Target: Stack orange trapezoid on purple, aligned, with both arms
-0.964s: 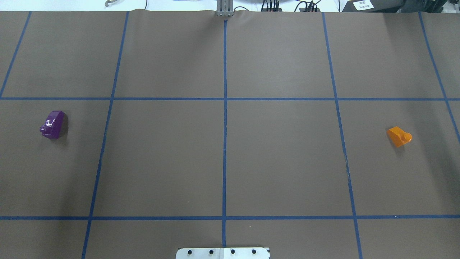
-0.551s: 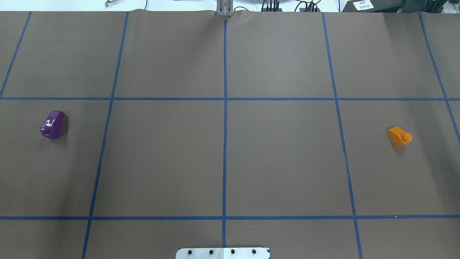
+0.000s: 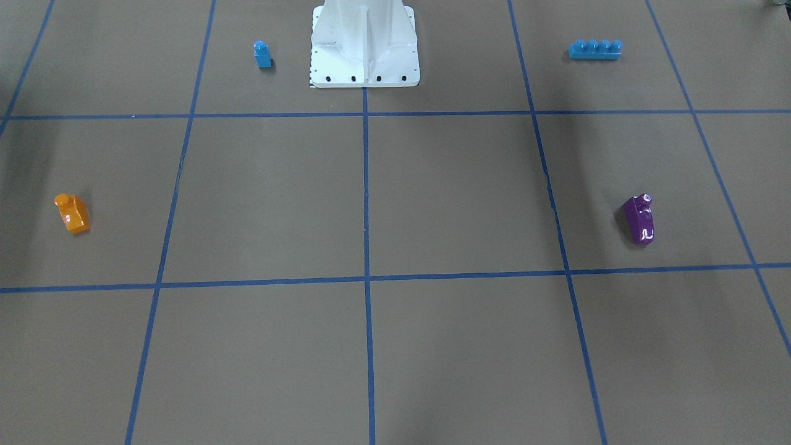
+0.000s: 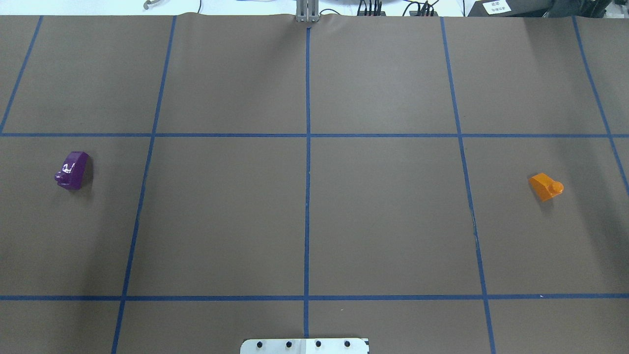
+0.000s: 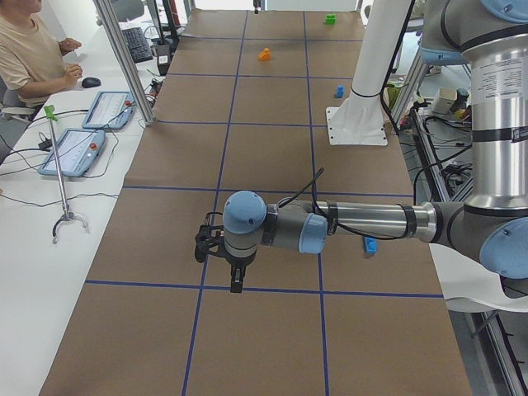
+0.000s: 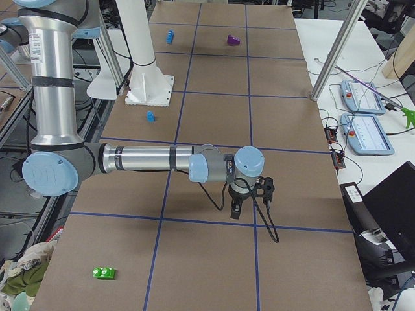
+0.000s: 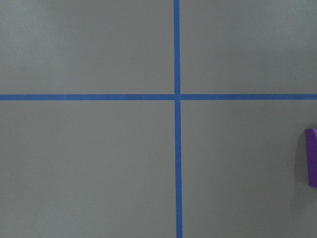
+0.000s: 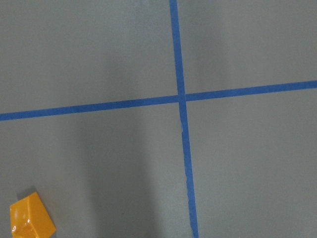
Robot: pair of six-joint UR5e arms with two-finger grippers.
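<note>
The orange trapezoid (image 4: 545,187) lies on the brown table at the right, also in the front view (image 3: 73,214) and at the right wrist view's lower left corner (image 8: 30,221). The purple brick (image 4: 72,169) lies at the far left, also in the front view (image 3: 639,219) and at the left wrist view's right edge (image 7: 311,157). The two bricks are far apart. My left gripper (image 5: 237,283) and right gripper (image 6: 235,210) hang above the table and show only in the side views. I cannot tell whether they are open or shut.
A small blue single-stud brick (image 3: 262,54) and a long blue four-stud brick (image 3: 595,49) lie on either side of the white base (image 3: 364,43). A green brick (image 6: 104,273) lies near the right end. Tablets (image 5: 74,150) and an operator (image 5: 25,49) are beside the table.
</note>
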